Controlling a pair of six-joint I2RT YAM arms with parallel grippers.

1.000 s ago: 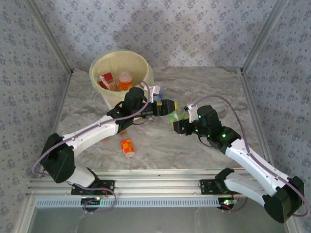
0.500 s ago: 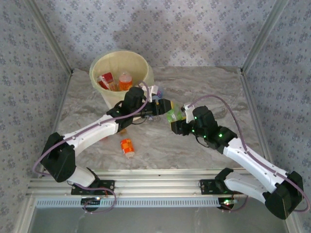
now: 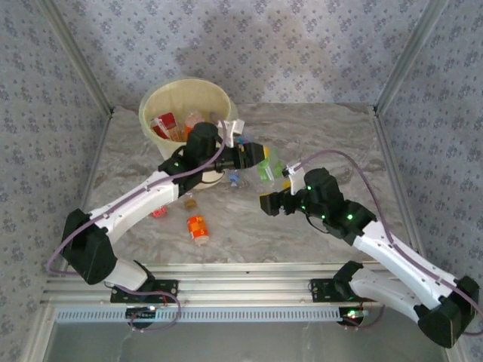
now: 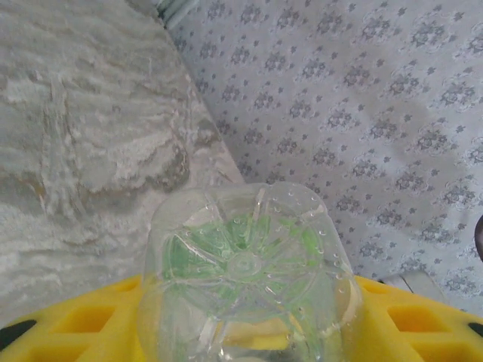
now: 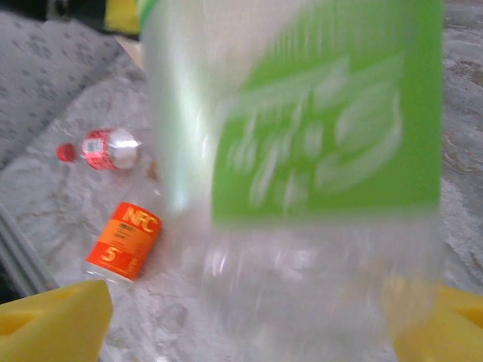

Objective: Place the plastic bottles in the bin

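The green-label bottle (image 3: 266, 170) hangs above the table (image 3: 332, 143), right of the bin (image 3: 145, 113), long axis in line with the left gripper (image 3: 260, 157) clamped on it; the right gripper (image 3: 269, 204), jaws spread and empty, sits farther off.

bin (image 3: 185, 81), cream-white, pale yellow liner; green-labelled bottle (image 3: 266, 167), clear body; orange-labelled bottle (image 3: 197, 226), white lettering; red-labelled bottle (image 5: 109, 148), red cap; desk (image 3: 324, 136), grey-beige marble veining; walls (image 3: 302, 45), pale grey, small floral print.
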